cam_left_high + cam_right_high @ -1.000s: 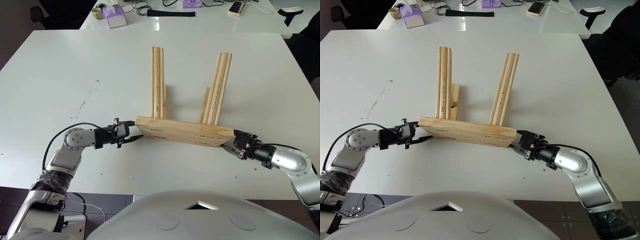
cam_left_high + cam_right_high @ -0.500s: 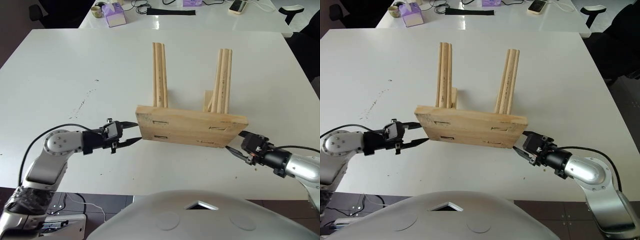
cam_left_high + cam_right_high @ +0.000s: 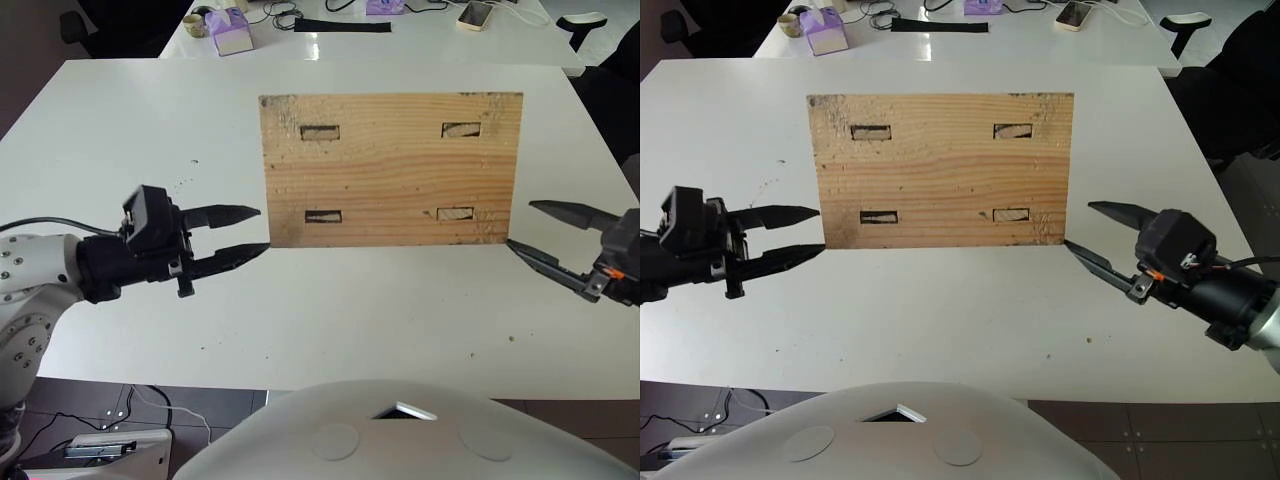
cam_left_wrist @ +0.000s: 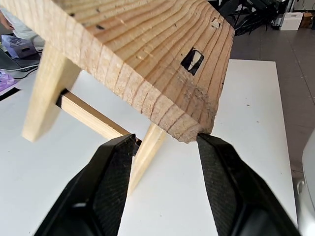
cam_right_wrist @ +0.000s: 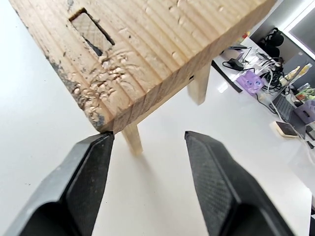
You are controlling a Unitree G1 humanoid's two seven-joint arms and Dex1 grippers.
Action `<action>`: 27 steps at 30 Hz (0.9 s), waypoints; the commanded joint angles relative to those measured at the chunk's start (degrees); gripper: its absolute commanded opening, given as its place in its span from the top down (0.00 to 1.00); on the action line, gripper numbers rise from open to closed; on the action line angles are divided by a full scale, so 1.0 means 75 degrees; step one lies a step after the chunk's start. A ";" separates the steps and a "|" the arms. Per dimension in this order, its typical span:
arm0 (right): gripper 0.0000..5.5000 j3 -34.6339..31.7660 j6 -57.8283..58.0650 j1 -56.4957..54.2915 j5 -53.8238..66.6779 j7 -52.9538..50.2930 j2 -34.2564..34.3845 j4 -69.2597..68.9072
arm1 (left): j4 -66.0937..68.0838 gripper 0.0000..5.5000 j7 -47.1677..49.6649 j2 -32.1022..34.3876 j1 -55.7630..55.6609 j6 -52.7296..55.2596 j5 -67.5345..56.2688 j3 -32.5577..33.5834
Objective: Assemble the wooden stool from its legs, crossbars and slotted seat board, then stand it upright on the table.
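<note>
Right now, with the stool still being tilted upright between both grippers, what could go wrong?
1. The left gripper's open fingers sit right at a near corner of the seat board; swinging or lifting rather than backing straight out could catch it and tip the stool.
2. The right gripper has one finger nearly against the other near corner, so the same risk seems possible there.

A rear table (image 3: 420, 42) carries a purple tissue box (image 3: 231, 30) and a black strap (image 3: 342, 25). A phone (image 3: 473, 14) lies further right.
</note>
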 commanded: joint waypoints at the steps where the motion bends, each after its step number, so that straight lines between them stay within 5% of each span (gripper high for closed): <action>1: 0.51 0.0107 -0.0031 -0.0689 0.1702 0.0148 -0.0809 -0.0937 | -0.0622 0.58 0.0017 0.0131 -0.1086 0.0393 -0.1200 -0.0140; 12: 0.51 0.2671 -0.0232 -0.0877 -0.1209 0.0038 -0.0117 -0.0492 | 0.0584 0.58 -0.0393 -0.0582 -0.1471 -0.0217 0.1102 -0.1396; 19: 0.51 0.2924 -0.0003 -0.2313 -0.0549 -0.0415 0.0256 -0.0358 | 0.1183 0.58 0.0391 -0.1207 -0.2792 0.0406 0.0392 -0.1192; 27: 0.51 0.3293 -0.0296 -0.1951 -0.1784 -0.0160 0.0357 0.0146 | 0.0890 0.58 -0.0196 -0.1283 -0.1652 -0.0248 0.1303 -0.1359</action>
